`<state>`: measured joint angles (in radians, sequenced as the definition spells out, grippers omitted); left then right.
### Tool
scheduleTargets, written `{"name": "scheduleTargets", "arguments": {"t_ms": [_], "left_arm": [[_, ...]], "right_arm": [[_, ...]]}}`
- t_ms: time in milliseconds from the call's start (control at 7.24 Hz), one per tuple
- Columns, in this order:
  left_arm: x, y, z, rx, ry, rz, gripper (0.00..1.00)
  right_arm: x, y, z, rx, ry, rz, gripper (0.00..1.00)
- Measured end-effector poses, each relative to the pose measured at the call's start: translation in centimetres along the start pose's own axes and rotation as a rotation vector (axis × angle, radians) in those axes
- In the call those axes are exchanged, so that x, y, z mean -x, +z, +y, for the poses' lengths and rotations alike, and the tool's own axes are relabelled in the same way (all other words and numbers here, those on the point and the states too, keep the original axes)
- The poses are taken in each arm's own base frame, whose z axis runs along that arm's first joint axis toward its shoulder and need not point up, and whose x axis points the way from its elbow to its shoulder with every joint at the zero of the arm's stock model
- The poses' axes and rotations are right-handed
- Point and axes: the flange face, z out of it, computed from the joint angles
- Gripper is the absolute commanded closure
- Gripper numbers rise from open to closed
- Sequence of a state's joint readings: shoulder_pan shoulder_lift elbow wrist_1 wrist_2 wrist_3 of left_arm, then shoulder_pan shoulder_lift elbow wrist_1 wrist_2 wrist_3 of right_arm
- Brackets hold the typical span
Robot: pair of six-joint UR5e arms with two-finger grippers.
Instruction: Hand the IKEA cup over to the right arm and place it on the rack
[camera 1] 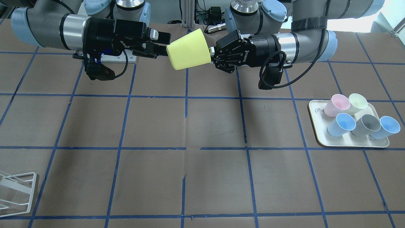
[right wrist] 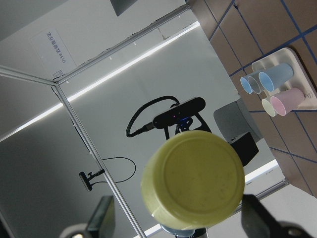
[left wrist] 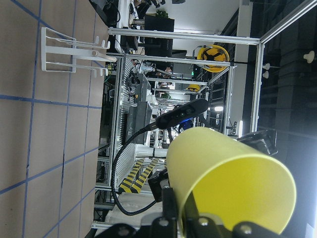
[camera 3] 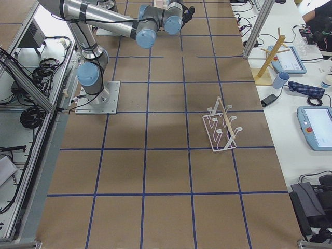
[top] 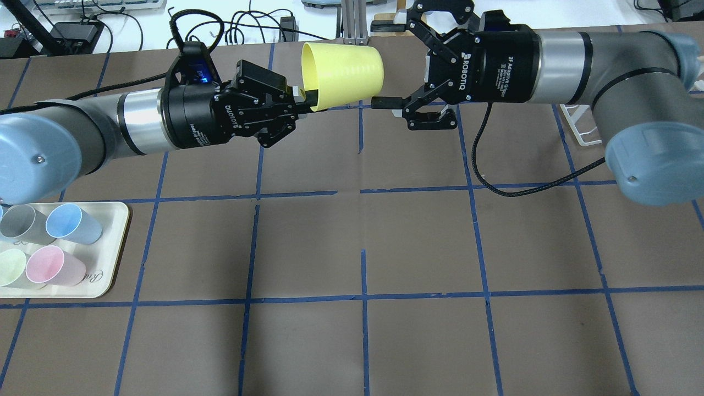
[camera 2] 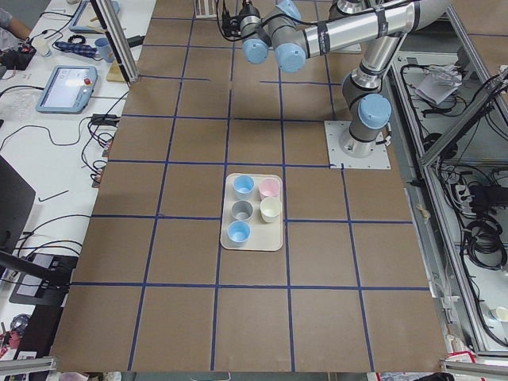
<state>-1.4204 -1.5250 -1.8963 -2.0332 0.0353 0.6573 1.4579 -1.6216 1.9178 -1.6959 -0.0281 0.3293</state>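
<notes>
The bright yellow IKEA cup (camera 1: 189, 50) hangs on its side in the air over the table's far middle, and shows in the overhead view (top: 344, 74) too. My left gripper (top: 308, 102), on the arm with the thick ribbed cable, is shut on the cup's rim, one finger inside the mouth (left wrist: 171, 208). My right gripper (top: 385, 63) is open, facing the cup's base (right wrist: 193, 178), with a finger on either side of it and a gap to each. The white wire rack (camera 3: 223, 127) stands on the table's right part, on the left in the front view (camera 1: 15, 190).
A cream tray (camera 1: 348, 144) on my left side holds several pastel cups, among them a pale yellow-green one (camera 1: 357, 101), a pink one (camera 1: 337, 105) and a grey one (camera 1: 368, 124). The brown table has blue tape grid lines.
</notes>
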Motion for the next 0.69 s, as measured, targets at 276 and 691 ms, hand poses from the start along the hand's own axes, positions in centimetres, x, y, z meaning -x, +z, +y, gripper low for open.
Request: {"name": "scheduleTargets", "arguments": {"t_ms": [276,691], "left_arm": [[0.09,0.02,0.37,-0.004,0.001,0.005,0.8],[-0.11,0.01,0.59,-0.005,0.006,0.007,0.8]], "right_arm": [[-0.43,0.38,-0.68,0.008,0.012,0.002,0.13],[-0.91,0.5,-1.33,0.012,0.068,-0.002,0.14]]}}
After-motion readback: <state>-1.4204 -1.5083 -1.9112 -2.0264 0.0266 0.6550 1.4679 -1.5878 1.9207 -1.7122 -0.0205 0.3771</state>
